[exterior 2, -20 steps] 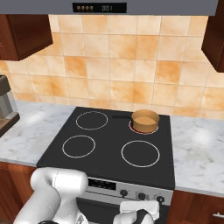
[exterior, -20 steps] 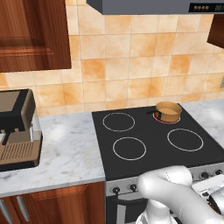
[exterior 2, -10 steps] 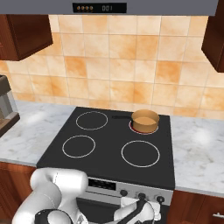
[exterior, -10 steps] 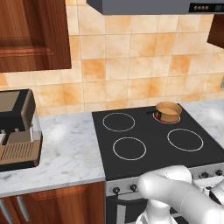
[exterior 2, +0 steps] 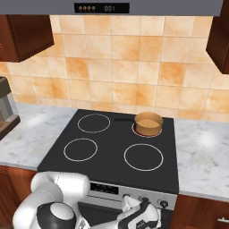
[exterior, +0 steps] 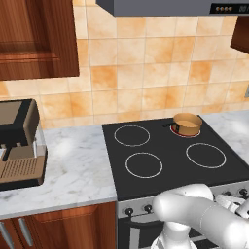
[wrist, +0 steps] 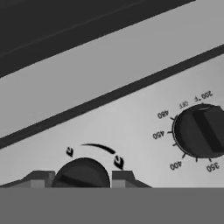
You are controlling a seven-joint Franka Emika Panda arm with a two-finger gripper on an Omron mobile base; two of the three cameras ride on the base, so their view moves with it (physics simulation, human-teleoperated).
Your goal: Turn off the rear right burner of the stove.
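The stove (exterior: 165, 158) (exterior 2: 112, 154) is a black glass cooktop with white ring burners and a silver front panel. Its rear right burner (exterior 2: 135, 129) (exterior: 176, 132) shows a red glow around the foot of a copper saucepan (exterior 2: 148, 123) (exterior: 187, 123) that stands on it. My gripper (exterior 2: 143, 210) (wrist: 82, 178) is low at the right part of the front panel. In the hand view a small dark knob (wrist: 82, 171) sits between my two fingertips (wrist: 41, 179), which are shut on it. My hand (exterior: 240, 204) pokes in at the right edge of the left base view.
To the right of the held knob is a bigger dial (wrist: 203, 131) with temperature numbers. A brown coffee machine (exterior: 19, 143) stands on the marble counter (exterior: 78, 165) left of the stove. A hood (exterior 2: 103, 6) hangs above, and wooden cabinets (exterior: 34, 39) flank it.
The hand stays at the front panel with a clear turn of the wrist. The rear right ring still glows red.
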